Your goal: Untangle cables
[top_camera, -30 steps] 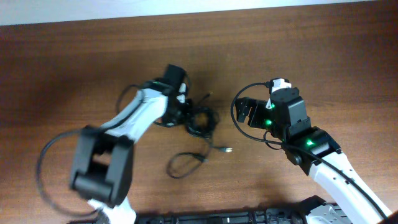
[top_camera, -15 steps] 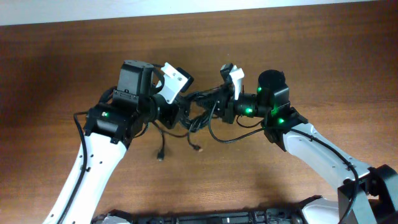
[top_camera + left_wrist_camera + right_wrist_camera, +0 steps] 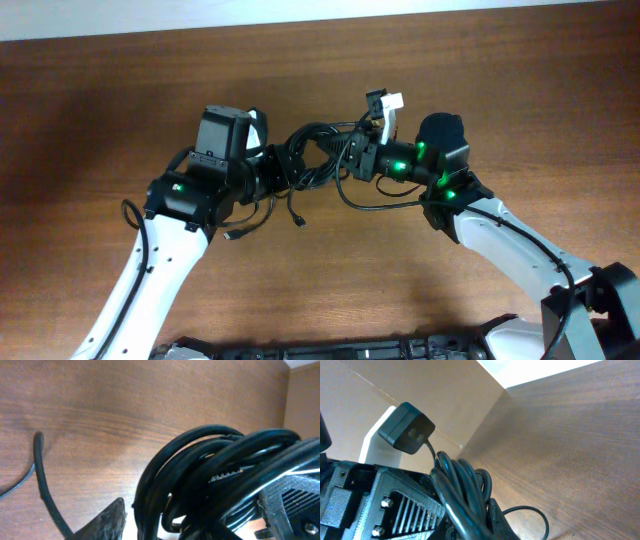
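Note:
The cables (image 3: pixel 318 140) are a bunch of thin black cords held up above the wooden table (image 3: pixel 110 90) between the two arms. My right gripper (image 3: pixel 352 158) comes in from the right and is shut on the cables (image 3: pixel 465 485), which run between its fingers (image 3: pixel 496 516). My left gripper (image 3: pixel 290 168) reaches the bunch from the left. Its jaws are open around the cables (image 3: pixel 210 470), with a bright gap beside the one visible finger (image 3: pixel 107 520); the other finger is hidden. Two loose ends (image 3: pixel 297 213) hang down, each with a plug (image 3: pixel 232 236).
A thicker black wire loop (image 3: pixel 372 205) from the right arm hangs below the bunch. Another thin cord (image 3: pixel 42 485) trails over the table in the left wrist view. The table's far edge (image 3: pixel 320 15) meets a pale wall.
A second ago the bunch lay on the table with the right gripper open and apart. Now both grippers meet at the raised bunch; the right has shut on it and the left jaws have opened.

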Robot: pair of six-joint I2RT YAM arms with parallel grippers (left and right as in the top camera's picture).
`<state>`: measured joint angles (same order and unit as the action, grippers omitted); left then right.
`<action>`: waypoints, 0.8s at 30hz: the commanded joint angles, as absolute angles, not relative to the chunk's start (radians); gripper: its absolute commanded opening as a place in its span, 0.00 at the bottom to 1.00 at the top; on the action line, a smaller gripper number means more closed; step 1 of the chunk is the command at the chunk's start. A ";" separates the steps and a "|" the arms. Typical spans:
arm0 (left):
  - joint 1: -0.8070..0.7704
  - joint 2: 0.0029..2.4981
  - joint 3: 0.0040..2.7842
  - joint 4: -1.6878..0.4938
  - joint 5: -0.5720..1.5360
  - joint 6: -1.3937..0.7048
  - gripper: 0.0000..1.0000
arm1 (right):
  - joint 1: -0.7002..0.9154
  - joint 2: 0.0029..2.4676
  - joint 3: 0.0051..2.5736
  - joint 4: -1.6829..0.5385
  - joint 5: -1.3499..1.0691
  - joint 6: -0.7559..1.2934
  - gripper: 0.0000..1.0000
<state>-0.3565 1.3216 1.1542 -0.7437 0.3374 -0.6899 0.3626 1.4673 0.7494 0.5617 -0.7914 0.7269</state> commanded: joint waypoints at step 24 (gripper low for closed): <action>-0.355 1.249 1.102 -0.628 0.340 0.197 0.17 | 0.338 1.462 0.760 0.400 -0.961 0.436 0.04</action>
